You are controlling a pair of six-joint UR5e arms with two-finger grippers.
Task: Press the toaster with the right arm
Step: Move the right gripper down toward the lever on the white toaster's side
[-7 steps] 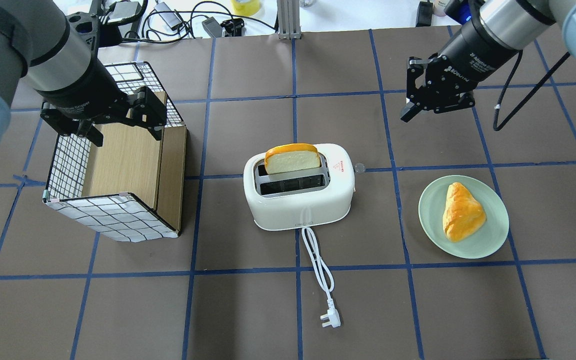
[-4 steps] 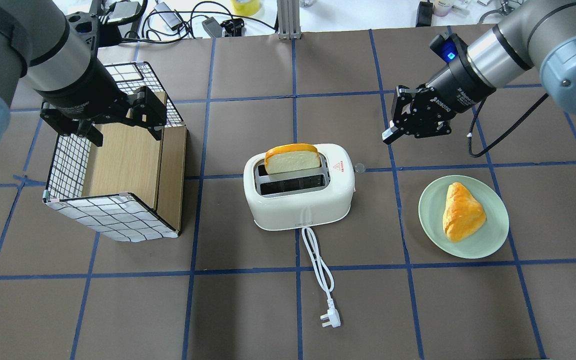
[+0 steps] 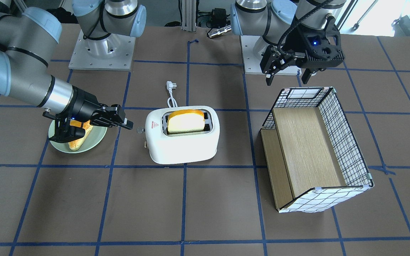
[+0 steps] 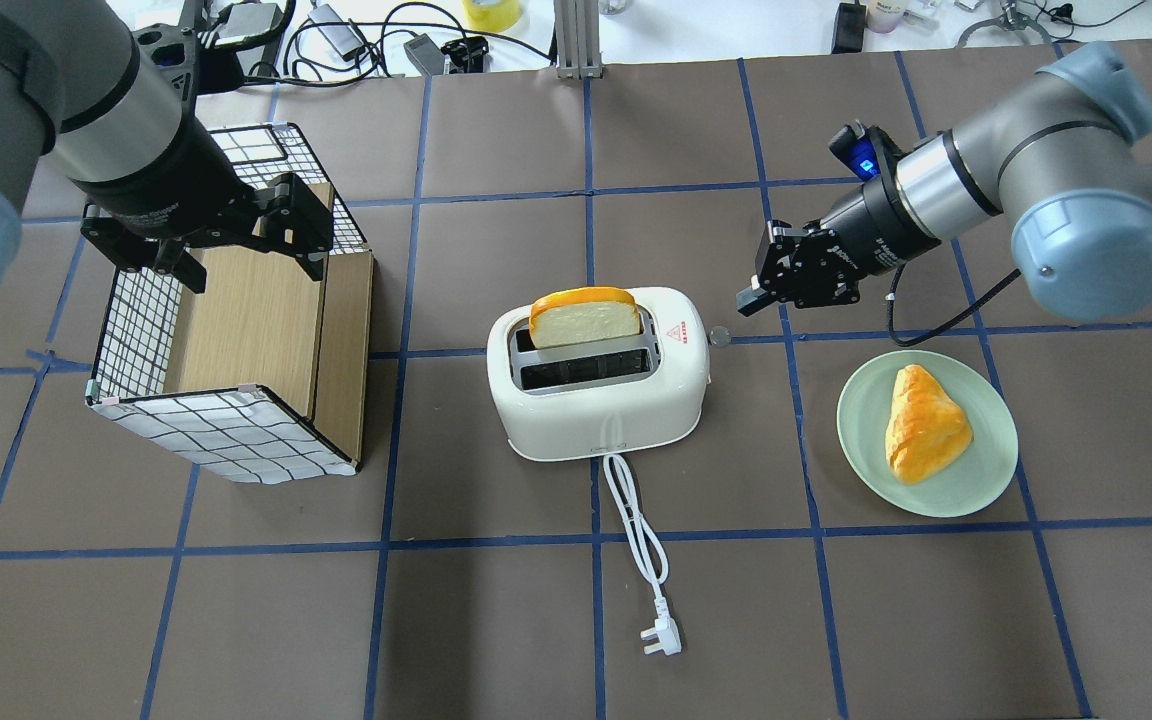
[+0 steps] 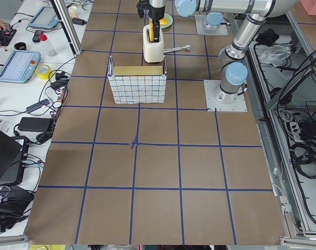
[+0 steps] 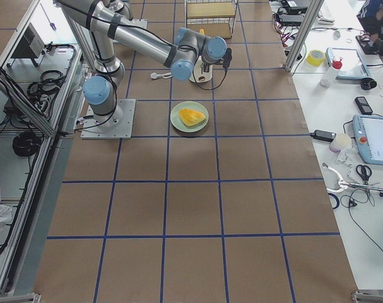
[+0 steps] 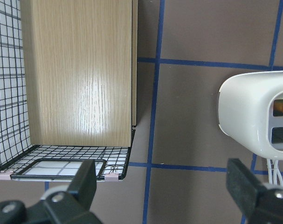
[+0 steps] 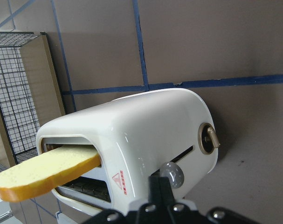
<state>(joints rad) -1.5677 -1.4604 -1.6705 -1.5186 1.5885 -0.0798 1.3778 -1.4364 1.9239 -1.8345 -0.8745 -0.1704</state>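
Observation:
The glossy white toaster [image 4: 596, 390] stands mid-table with a bread slice [image 4: 584, 315] sticking up from its far slot. Its round lever knob [image 4: 719, 336] juts from the right end. My right gripper [image 4: 744, 300] is shut and empty, its tip just up and right of the knob. In the right wrist view the knob [image 8: 172, 175] sits right above the closed fingertips [image 8: 156, 189]. In the front view the gripper [image 3: 129, 125] is just left of the knob [image 3: 140, 130]. My left gripper [image 4: 251, 265] is open and empty above the checked wire basket [image 4: 226, 430].
A green plate [image 4: 981, 480] with a pastry [image 4: 924, 423] sits right of the toaster, below the right arm. The toaster's white cord and plug [image 4: 661, 638] trail toward the near edge. The basket [image 3: 343, 135] has a wooden floor. Cables lie beyond the table's far edge.
My right gripper has moved left and down, from high at the far right to just beside the toaster's lever knob. The left arm, toaster and bread have not moved.

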